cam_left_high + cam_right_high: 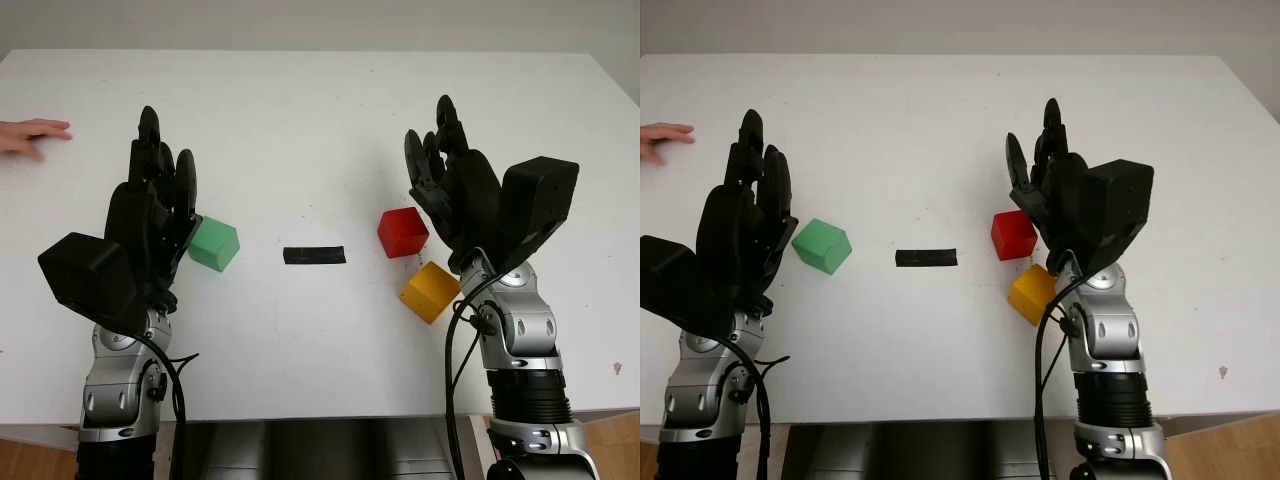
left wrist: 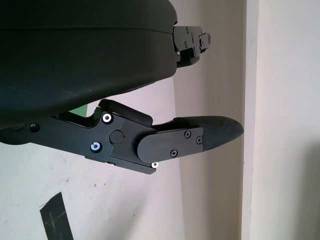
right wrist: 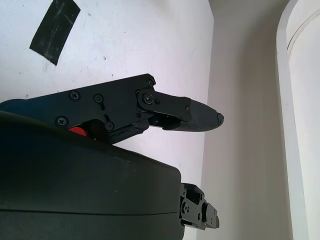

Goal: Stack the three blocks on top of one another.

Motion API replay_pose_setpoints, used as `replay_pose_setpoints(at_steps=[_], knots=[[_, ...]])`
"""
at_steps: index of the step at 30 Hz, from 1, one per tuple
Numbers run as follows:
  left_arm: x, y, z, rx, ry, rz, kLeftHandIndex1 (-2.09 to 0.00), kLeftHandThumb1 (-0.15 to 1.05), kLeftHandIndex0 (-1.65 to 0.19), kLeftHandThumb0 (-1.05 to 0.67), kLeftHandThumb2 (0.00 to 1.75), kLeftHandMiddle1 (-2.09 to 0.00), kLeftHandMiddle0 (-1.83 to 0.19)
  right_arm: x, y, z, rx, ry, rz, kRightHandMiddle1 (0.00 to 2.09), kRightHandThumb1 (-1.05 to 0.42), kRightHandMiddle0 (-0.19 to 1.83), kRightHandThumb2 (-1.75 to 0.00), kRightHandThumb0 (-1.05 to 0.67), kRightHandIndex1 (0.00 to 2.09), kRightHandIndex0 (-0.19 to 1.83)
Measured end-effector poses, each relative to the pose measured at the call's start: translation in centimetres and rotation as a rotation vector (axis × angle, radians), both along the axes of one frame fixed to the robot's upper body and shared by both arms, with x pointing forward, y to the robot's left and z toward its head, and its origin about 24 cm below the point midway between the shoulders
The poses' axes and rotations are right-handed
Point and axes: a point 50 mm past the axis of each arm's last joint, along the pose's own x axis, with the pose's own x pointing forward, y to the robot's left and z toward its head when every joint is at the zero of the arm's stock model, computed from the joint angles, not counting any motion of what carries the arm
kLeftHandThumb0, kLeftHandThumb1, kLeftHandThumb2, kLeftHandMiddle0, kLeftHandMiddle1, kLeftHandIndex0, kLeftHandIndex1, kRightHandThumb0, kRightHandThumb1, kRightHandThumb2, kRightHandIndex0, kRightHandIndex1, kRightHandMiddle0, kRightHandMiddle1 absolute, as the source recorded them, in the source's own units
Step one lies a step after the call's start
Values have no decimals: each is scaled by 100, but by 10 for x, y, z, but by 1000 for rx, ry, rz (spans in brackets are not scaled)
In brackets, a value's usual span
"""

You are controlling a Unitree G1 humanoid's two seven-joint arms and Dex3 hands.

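A green block sits on the white table left of centre, just right of my left hand, which is open and raised above the table. A red block lies right of centre, with a yellow block close in front of it, nearer the table's front edge. My right hand is open and held up just right of the red block. A sliver of green shows behind the left hand's shell, and a bit of red shows under the right hand's finger.
A strip of black tape lies on the table between the green and red blocks. A person's hand rests at the table's far left edge. The tape also shows in the wrist views.
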Motion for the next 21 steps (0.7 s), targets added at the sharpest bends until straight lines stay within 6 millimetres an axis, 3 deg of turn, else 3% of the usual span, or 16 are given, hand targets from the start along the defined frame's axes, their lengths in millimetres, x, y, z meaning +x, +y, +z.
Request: replay_pose_setpoints(at_steps=[10, 12, 16, 21], knots=[[2, 0, -2, -2, 13, -1, -5, 105, 9, -70, 53, -5, 14, 3, 1, -1, -7, 1, 18, 0, -105, -19, -50, -48, 0, -19], [2, 0, -2, -1, 12, 1, -5, 105, 8, -70, 53, -5, 14, 3, -1, 0, -30, -8, 27, 2, -105, -16, -42, -49, 2, -16], [2, 0, -2, 3, 9, 3, -5, 105, 9, -70, 53, -5, 15, 5, -16, 10, -181, -49, -10, 15, -102, 9, -12, -52, 14, 10], [2, 0, -1, 16, 1, 9, -5, 105, 10, -69, 54, -5, 15, 8, -34, 37, -470, -154, -47, 33, -86, 32, -3, -47, 30, 40]])
